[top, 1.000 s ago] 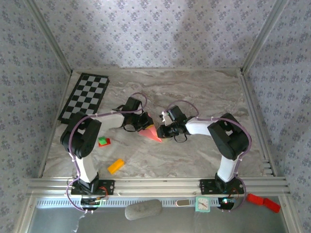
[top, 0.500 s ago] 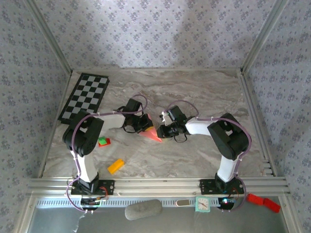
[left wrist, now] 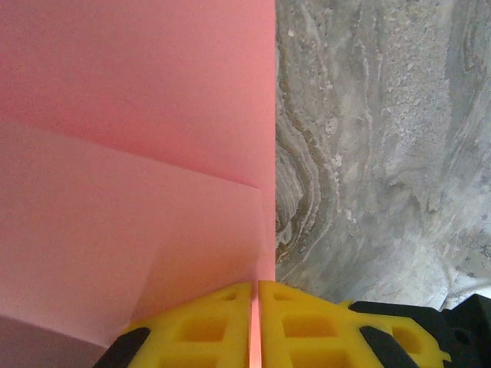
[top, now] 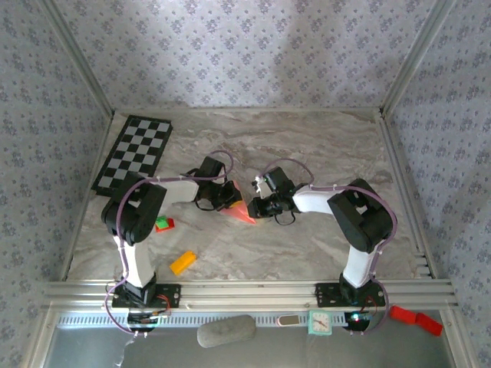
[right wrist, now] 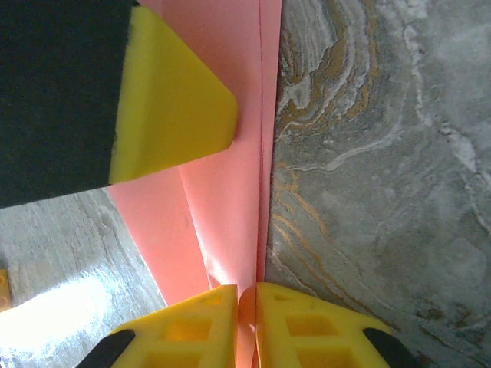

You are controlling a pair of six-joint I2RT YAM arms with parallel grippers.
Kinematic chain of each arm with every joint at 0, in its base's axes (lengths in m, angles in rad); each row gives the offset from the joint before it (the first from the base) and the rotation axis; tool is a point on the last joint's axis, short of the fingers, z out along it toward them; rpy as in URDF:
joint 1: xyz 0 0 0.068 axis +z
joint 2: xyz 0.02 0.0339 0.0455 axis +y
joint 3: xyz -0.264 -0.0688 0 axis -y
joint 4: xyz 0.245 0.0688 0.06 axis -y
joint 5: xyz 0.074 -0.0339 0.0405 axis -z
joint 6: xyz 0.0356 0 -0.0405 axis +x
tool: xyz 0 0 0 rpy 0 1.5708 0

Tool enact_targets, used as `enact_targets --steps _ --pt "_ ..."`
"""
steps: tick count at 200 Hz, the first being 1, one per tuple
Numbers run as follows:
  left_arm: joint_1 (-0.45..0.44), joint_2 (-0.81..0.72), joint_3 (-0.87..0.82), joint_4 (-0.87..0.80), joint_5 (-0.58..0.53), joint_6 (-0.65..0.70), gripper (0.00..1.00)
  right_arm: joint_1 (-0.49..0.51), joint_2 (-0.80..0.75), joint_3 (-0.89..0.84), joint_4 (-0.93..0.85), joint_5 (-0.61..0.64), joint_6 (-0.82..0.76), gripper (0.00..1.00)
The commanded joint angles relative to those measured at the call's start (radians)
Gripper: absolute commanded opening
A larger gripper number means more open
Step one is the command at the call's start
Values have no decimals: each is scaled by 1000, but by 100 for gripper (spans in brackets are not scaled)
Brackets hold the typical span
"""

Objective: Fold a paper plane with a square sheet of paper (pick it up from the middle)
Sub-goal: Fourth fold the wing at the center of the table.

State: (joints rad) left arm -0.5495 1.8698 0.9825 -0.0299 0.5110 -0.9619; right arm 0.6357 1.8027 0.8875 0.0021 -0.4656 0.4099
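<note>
The left claw (left wrist: 255, 322) is pinching its two yellow fingertips together on the near edge of the pink paper (left wrist: 130, 153); a thin pink line is showing in the slit between them. The paper is spreading away from that claw in flat layers, with slanted creases running across it and one straight edge lying along the bare marble counter (left wrist: 383, 153).

The right claw (right wrist: 247, 322) is doing the same from the other side, with its fingertips clamped on a narrow folded strip of the paper (right wrist: 230, 192). In the right wrist's view, one yellow finger (right wrist: 173, 92) of the left claw is pressing on the paper and covering part of it.

From above, the two claws (top: 229, 201) (top: 257, 208) are meeting nose to nose around the middle of the counter (top: 322, 146), and the paper (top: 239, 213) is sitting between them as a small pointed wedge. The arms are hanging over part of it.

A red-and-green block (top: 163, 224) is lying just beside the left arm. An orange block (top: 182, 262) is lying nearer the front rail. Both are well apart from the paper. A checkered board (top: 134, 152) is lying at the far left corner.
</note>
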Motion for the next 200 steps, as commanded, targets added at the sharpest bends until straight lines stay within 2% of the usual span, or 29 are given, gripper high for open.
enact_targets --steps 1,58,91,127,174,200 --pt "5 18 -4 2 21 15 12 11 33 -6 -64 48 -12 17" --pt "6 28 -4 -2 22 20 13 2 -25 -10 -72 23 4 19" --pt "5 22 -10 -7 21 23 13 -8 -95 -15 -107 -13 42 25" --pt "5 19 -13 0 21 23 15 -13 -114 -34 -112 -57 99 27" --pt "5 12 -20 13 30 21 19 -14 -87 -22 -125 -59 106 27" --pt "5 10 -24 23 36 18 21 -13 -71 -10 -131 -67 102 24"
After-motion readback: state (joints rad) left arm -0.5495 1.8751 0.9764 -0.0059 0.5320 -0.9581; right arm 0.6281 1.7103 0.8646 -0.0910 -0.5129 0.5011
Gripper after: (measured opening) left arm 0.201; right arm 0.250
